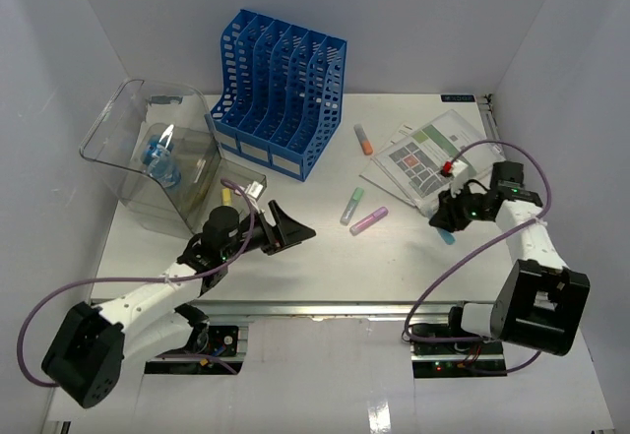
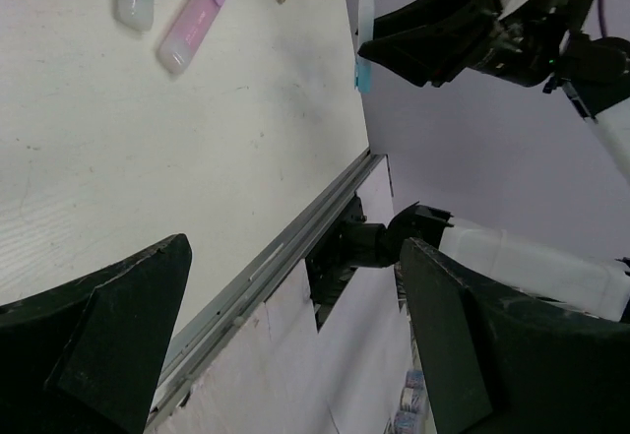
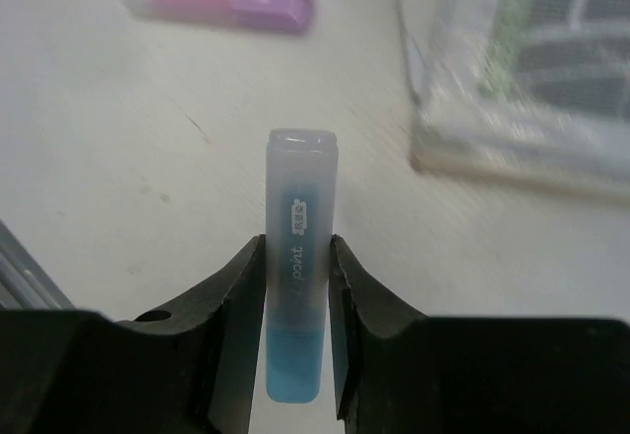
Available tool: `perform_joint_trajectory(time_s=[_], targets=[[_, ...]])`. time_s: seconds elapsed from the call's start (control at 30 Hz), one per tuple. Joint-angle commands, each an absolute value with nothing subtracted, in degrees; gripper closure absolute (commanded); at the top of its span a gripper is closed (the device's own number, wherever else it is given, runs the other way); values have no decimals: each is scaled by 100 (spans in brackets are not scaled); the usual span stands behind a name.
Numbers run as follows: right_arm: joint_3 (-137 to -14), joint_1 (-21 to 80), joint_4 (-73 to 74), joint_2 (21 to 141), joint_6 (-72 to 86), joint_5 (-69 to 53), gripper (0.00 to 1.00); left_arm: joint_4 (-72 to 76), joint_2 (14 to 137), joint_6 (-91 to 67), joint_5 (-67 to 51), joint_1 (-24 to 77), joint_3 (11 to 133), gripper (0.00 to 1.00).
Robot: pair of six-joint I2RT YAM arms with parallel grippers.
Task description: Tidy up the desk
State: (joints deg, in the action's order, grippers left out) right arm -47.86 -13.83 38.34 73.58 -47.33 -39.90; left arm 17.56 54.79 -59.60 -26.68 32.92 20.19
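The desk (image 1: pixel 335 262) is a white tabletop with a metal rail (image 1: pixel 325 307) along its front. My right gripper (image 1: pixel 445 219) is shut on a blue highlighter (image 3: pixel 300 173), held just above the desk at the right; the right wrist view shows both jaws (image 3: pixel 297 244) pressed on its body. The highlighter also shows in the top view (image 1: pixel 449 238) and the left wrist view (image 2: pixel 364 50). My left gripper (image 1: pixel 291 227) is open and empty above the front left-centre of the desk, jaws wide apart in the left wrist view (image 2: pixel 293 257).
A purple highlighter (image 1: pixel 369 220) and a green one (image 1: pixel 352 206) lie mid-desk, an orange one (image 1: pixel 363 139) farther back, a yellow one (image 1: pixel 226 198) in the clear bin's open drawer. A blue file organizer (image 1: pixel 281 90) stands at the back. A plastic-wrapped paper packet (image 1: pixel 428 154) lies at the right.
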Motion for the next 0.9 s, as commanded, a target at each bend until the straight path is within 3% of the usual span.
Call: perform_joint_trajectory(time_s=[0.0, 0.17, 0.47, 0.87], targets=[[-4768, -267, 2256, 6895, -2196, -4777, 92, 3038, 6088, -5860, -1934, 3730, 2368, 2], [-4864, 720, 272, 7082, -176, -4714, 92, 3498, 6809, -5357, -1358, 4091, 2917, 2], [-4691, 1406, -2422, 7608, 2853, -4164, 92, 3934, 8138, -5136, -288, 4719, 3890, 3], [-4429, 1829, -3233, 7673, 4174, -3709, 92, 2748, 8943, -4607, 856, 5003, 5100, 13]])
